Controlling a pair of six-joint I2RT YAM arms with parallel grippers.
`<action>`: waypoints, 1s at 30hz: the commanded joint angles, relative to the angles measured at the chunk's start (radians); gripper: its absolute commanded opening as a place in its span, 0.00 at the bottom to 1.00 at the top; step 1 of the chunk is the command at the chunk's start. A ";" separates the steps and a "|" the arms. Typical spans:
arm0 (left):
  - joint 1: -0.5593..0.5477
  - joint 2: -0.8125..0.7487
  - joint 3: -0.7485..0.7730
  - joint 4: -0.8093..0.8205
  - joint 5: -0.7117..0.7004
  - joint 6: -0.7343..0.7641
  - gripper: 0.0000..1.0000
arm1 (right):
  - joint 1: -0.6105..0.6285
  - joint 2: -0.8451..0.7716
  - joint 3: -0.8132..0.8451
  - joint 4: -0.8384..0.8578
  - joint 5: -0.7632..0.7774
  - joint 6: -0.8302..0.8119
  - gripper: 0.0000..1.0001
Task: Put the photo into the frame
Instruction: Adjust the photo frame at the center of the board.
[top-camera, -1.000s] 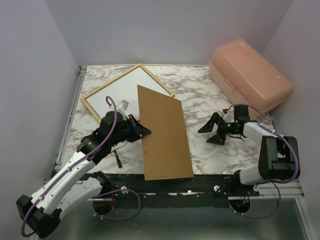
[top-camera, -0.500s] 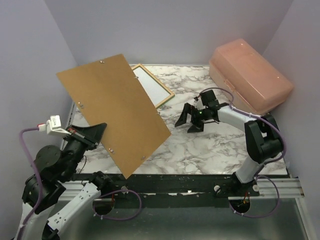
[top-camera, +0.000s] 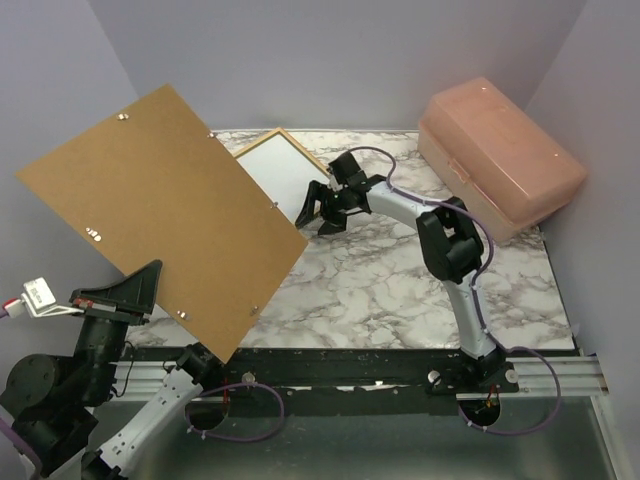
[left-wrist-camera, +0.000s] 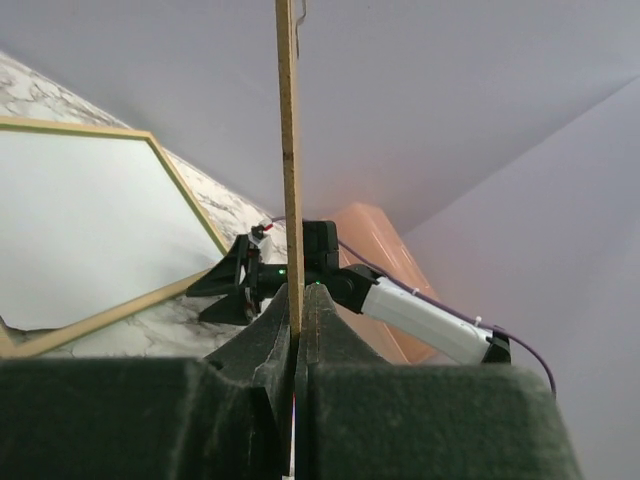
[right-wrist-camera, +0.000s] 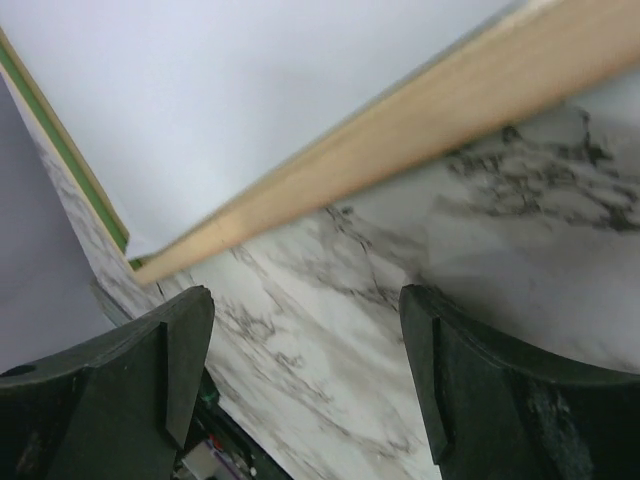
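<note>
The frame (top-camera: 301, 146) lies at the back of the table with its pale wood side up. A white sheet (top-camera: 275, 175) fills it, seemingly the photo's white reverse; no sunset face shows. My left gripper (top-camera: 150, 272) is shut on the lower edge of the brown backing board (top-camera: 160, 205), held high and tilted over the left side, hiding most of the frame. The left wrist view shows the board edge-on (left-wrist-camera: 289, 150) between the fingers. My right gripper (top-camera: 320, 212) is open, low at the frame's right corner. The right wrist view shows the wood rail (right-wrist-camera: 400, 130) and white sheet (right-wrist-camera: 250, 90) just ahead.
A pink lidded plastic box (top-camera: 500, 155) stands at the back right. The marble table top (top-camera: 400, 290) runs to the black front rail. Purple walls close in on the left, back and right.
My left arm lifted the backing board off the table, up and to the left, uncovering the frame's right part. My right gripper moved left across the table to the frame's right corner.
</note>
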 joint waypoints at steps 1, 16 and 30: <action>0.003 -0.050 0.017 0.048 -0.044 0.026 0.00 | 0.013 0.124 0.139 -0.093 0.060 0.041 0.82; 0.001 -0.069 0.001 0.015 -0.017 0.039 0.00 | 0.087 0.349 0.447 -0.456 0.435 -0.022 0.63; 0.001 -0.068 -0.034 0.007 0.036 0.019 0.00 | 0.088 0.373 0.430 -0.553 0.588 -0.078 0.16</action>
